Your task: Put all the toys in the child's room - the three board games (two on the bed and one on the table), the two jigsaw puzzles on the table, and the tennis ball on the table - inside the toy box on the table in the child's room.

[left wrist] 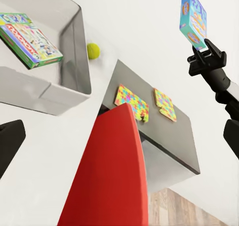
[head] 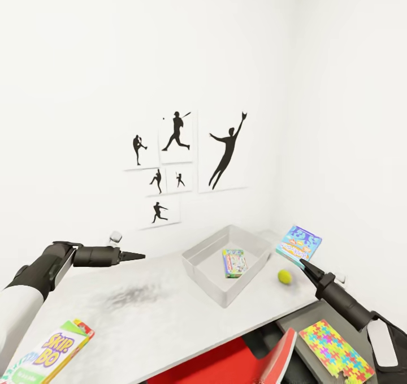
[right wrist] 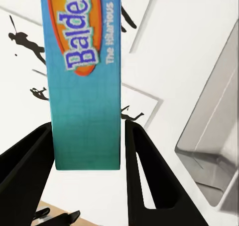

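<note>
The grey toy box (head: 199, 264) (left wrist: 74, 46) (right wrist: 211, 131) stands open on the white table, with a Monopoly board game (head: 234, 262) (left wrist: 31, 39) lying inside. My right gripper (head: 304, 265) (left wrist: 203, 50) is shut on a blue Balderdash board game (head: 299, 244) (left wrist: 193, 17) (right wrist: 82, 76), held upright in the air just right of the box. Below it the tennis ball (head: 284, 276) (left wrist: 93, 50) rests on the table. A Skip-Bo game (head: 50, 353) lies at the table's near left corner. Two jigsaw puzzles (left wrist: 132, 102) (left wrist: 164, 105) lie on a lower grey desk. My left gripper (head: 133, 255) hovers open, left of the box.
A red chair (head: 226, 364) (left wrist: 112, 176) is tucked between the white table (head: 141, 310) and the lower grey desk (head: 308, 316). Baseball silhouette pictures (head: 186, 158) hang on the wall behind.
</note>
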Motion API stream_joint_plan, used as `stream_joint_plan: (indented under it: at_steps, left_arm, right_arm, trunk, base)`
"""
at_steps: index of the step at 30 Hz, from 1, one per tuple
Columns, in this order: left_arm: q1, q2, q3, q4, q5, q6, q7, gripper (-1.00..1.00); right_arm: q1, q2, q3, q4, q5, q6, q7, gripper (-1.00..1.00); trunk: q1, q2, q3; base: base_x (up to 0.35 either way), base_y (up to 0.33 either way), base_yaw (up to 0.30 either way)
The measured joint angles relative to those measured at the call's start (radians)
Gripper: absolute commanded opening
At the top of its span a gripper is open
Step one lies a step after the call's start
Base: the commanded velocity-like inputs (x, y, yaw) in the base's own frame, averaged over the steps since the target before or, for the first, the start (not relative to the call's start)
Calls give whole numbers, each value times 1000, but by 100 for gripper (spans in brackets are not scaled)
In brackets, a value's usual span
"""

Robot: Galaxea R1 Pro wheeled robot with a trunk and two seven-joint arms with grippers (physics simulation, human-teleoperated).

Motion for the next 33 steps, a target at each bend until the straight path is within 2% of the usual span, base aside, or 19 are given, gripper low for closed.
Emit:
stream_joint_plan:
  at_steps: [9, 14, 17, 20, 33]
  left_arm:
    - [0, 0, -1, 0, 0, 0, 0, 100]
    - [0, 0, -1, 0, 0, -3, 0, 100]
    - [1, 0, 0, 0, 1, -43, -3, 100]
    - [1, 0, 0, 1, 0, -54, -3, 100]
    - [3, 0, 1, 2, 0, -60, -3, 100]
  right_arm:
    - [0, 2, 0, -6, -2, 0, 4, -100]
    - [0, 2, 1, -9, -3, 0, 5, -100]
    - [0, 3, 1, -9, -1, -1, 5, -100]
    - [0, 4, 1, -9, -2, -1, 5, -100]
    - [0, 9, 1, -12, -2, -2, 6, -100]
  trunk:
    - [0, 0, -12]
    - [0, 0, -13]
    - [0, 0, -13]
    - [0, 0, -13]
    - [0, 0, -13]
  base:
    - [0, 67, -148]
    - [74, 3, -21]
    - [196, 0, -3]
    - [71, 0, -1]
    - [81, 0, 0]
